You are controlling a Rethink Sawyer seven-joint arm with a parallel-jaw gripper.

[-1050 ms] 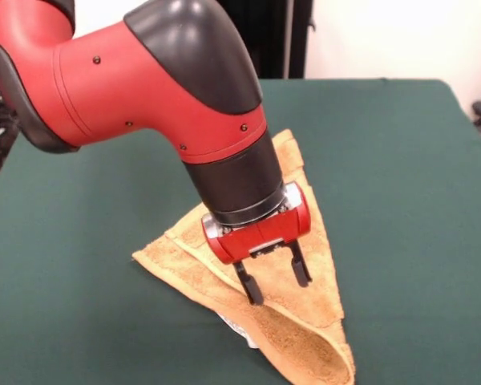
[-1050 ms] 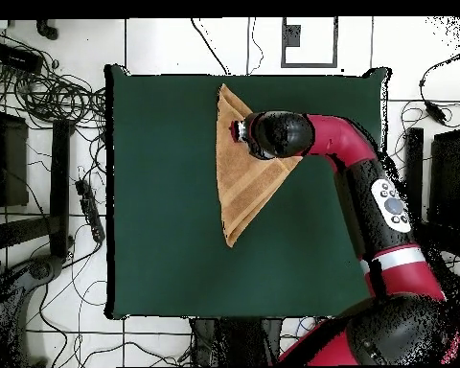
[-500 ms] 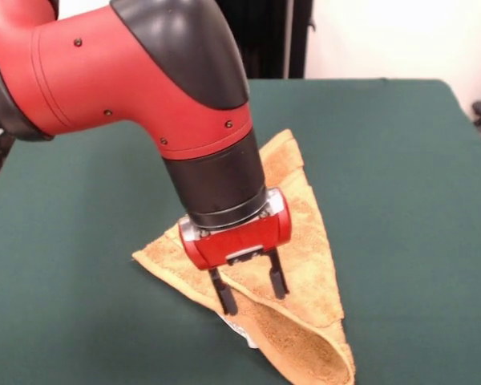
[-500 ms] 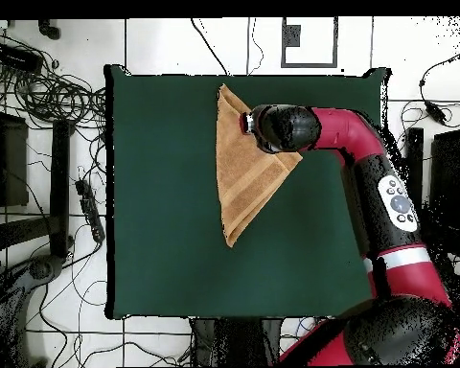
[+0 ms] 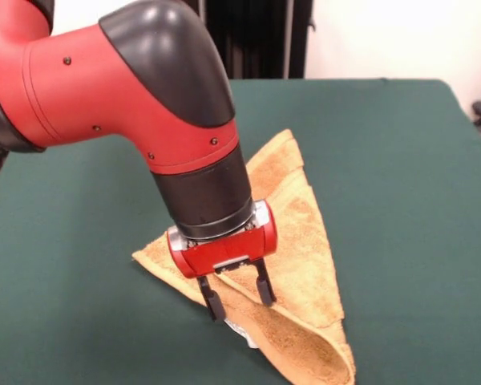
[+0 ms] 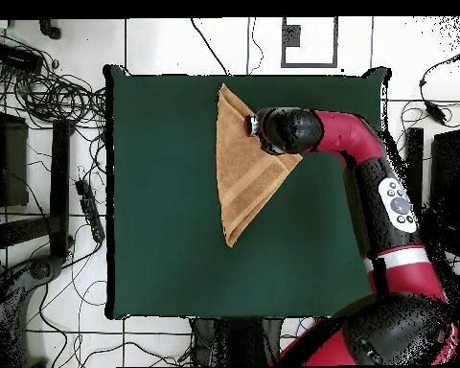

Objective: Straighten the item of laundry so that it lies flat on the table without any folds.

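The item of laundry (image 5: 309, 233) is an orange-tan towel folded over into a triangle on the green table (image 5: 401, 160). A small white tag (image 5: 240, 330) peeks out under its near folded edge. My gripper (image 5: 239, 298) is open and points down at that edge, one finger just off the towel's left border and the other over the cloth. The overhead view shows the triangular towel (image 6: 241, 177) near the table's (image 6: 167, 192) far edge, with my gripper (image 6: 253, 123) over its upper part and the arm covering the right corner.
Around the table the floor holds tangled cables (image 6: 52, 96) and dark stands (image 6: 13, 163) on the overhead view's left. A black frame (image 6: 310, 43) stands beyond the far edge. The towel's tip lies close to that edge.
My gripper has moved left in the front view and lower, from above the towel's middle to its near-left folded edge. It stays open. The towel has not moved.
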